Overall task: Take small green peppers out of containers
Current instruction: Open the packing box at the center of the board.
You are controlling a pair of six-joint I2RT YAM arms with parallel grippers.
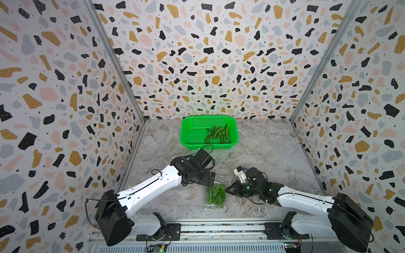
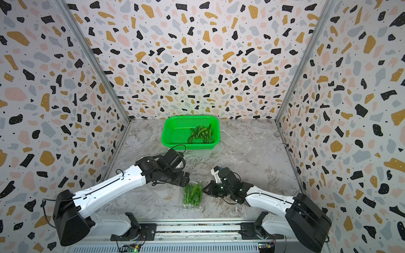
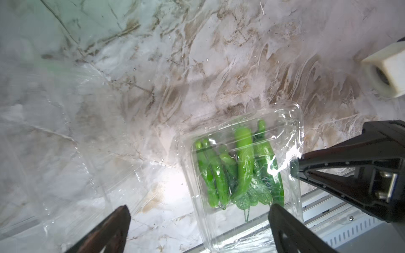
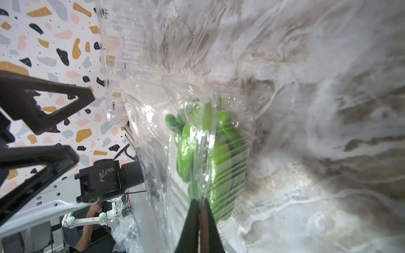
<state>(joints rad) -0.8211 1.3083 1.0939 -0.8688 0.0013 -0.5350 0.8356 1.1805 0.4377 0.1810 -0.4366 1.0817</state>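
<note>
Where your left arm reaches in over the bench (image 1: 274, 153), its pincer (image 3: 199, 210) hangs with the jaws wide apart and nothing between them, just beyond the far left corner of the clear pack (image 1: 213, 207). Behind it, against the back wall, sits the green basket (image 1: 190, 131). It holds a loose heap of small green peppers (image 1: 218, 133) on its right side, lying crosswise and pointing every which way.

The pack lies flat near the front rail, between your two arms, its long side running front to back. The peppers inside (image 3: 243, 162) follow that same line and are packed side by side. Their thin stems point at the front rail and their tips at the basket.

On the right, your other pincer (image 4: 200, 203) comes in low from the side with its jaws pressed together on the crinkled film at the pack's right edge. The left wrist view shows its tips (image 3: 293, 168) right against the plastic, which is bunched and glaring there. The pepper nearest that edge lies just beside the tips; whether it touches them cannot be made out.
</note>
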